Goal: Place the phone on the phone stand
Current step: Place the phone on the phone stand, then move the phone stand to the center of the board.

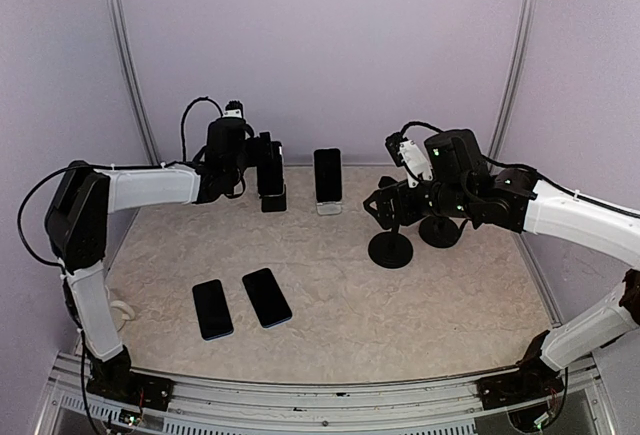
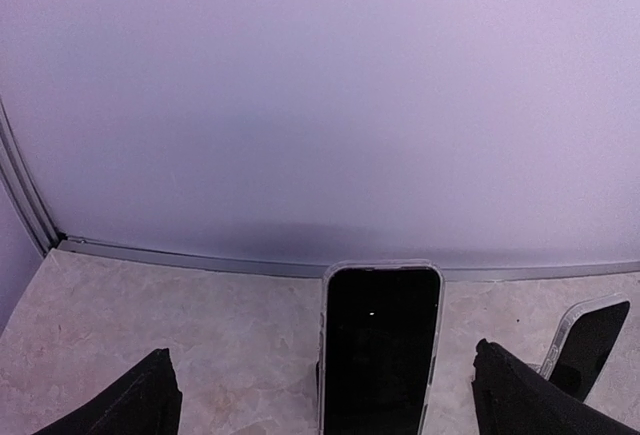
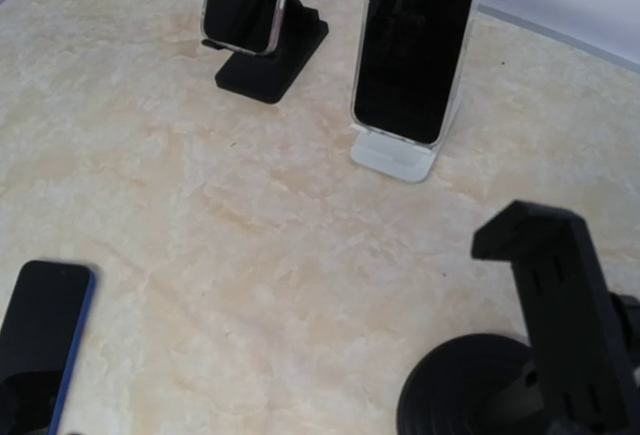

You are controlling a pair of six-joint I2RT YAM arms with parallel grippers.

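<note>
One phone (image 2: 380, 350) stands upright on a black phone stand (image 1: 273, 200) at the back of the table. My left gripper (image 1: 268, 163) is open around it, a dark finger (image 2: 140, 400) well clear on each side, touching nothing. A second phone (image 1: 327, 173) leans on a white stand (image 1: 328, 208) just to the right. Two more phones (image 1: 212, 308) (image 1: 266, 297) lie flat, screen up, at the front left. My right gripper (image 1: 385, 205) hovers open and empty over two empty black round-based stands (image 1: 390, 250) (image 1: 440, 230). Its fingers are outside the right wrist view.
In the right wrist view, a round stand's clamp (image 3: 555, 295) and its base (image 3: 480, 400) fill the lower right corner. A blue-edged phone (image 3: 40, 345) lies at the lower left. Lilac walls with metal rails (image 1: 130, 65) enclose the back and sides.
</note>
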